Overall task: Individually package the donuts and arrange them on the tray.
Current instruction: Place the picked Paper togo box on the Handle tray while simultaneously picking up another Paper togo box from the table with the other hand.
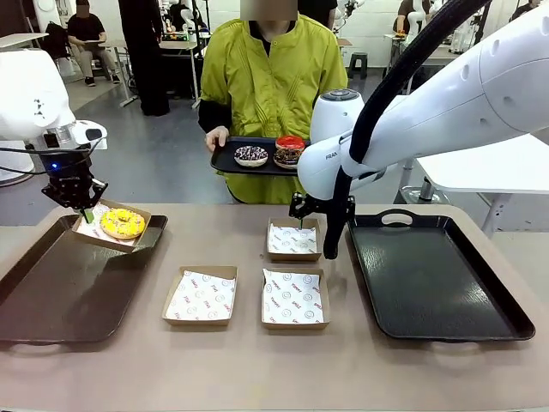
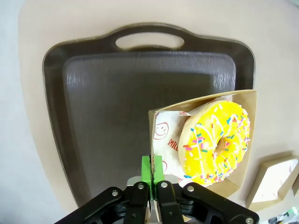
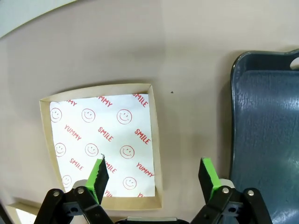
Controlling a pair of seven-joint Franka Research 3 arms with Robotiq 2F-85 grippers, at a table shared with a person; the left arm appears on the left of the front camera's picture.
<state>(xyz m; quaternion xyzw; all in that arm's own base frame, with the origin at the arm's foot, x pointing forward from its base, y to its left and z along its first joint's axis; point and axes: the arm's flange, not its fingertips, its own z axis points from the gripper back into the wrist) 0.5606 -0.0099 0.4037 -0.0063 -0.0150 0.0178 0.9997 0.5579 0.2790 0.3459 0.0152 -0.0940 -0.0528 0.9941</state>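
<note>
Right wrist view, right edge: black tray (image 3: 266,130) cut off. Left wrist view, lower right corner: cardboard box (image 2: 273,179) cut off.

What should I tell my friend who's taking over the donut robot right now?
Left pincer: shut on the edge of the box holding the yellow donut, tilted at the left tray's far corner.
Right pincer: open, above a lined box beside the right tray.
Person's tray: sprinkled donut and red donut, unboxed.
Done: one donut boxed. To do: set it down, box the others.
</note>
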